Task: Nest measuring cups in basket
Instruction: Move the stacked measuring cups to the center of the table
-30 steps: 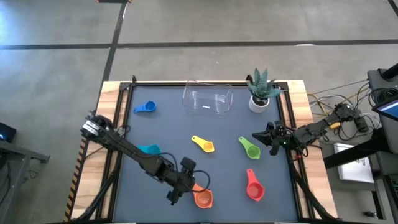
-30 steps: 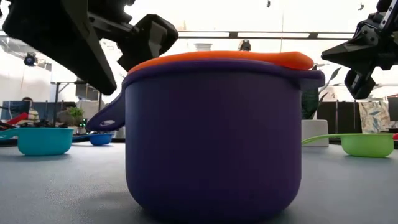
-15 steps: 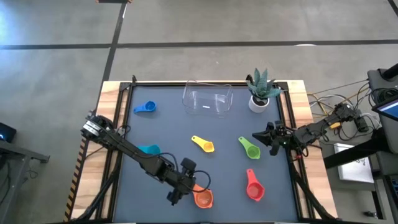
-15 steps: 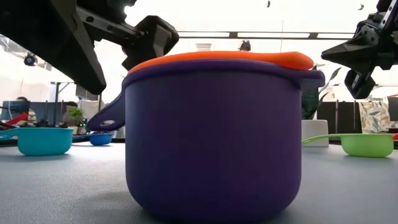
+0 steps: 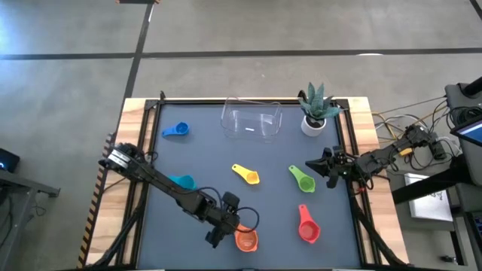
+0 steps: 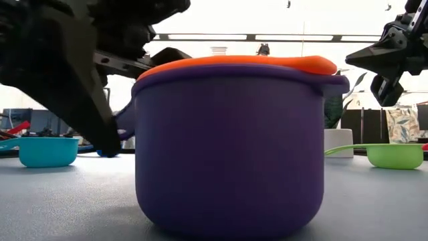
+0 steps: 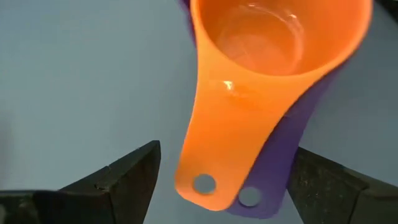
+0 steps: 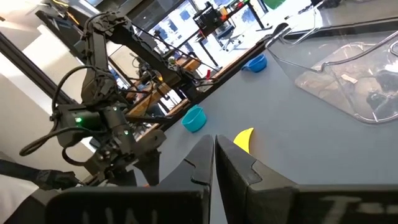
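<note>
An orange measuring cup sits nested inside a purple one near the table's front edge. Their two handles lie stacked, pointing toward my left gripper. That gripper is open and slants down, with one finger on each side of the handles and a gap on one side only. Blue, teal, yellow, green and red cups lie apart on the mat. The clear basket stands at the far edge. My right gripper waits shut above the table's right side.
A small white pot with a spiky green plant stands to the right of the basket. The dark mat has bare stretches between the cups. Wooden table edges and cables run along the right side.
My left gripper has sunk toward the table beside the nested orange and purple cups, and its fingers now reach down to handle height. The cups have not moved.
</note>
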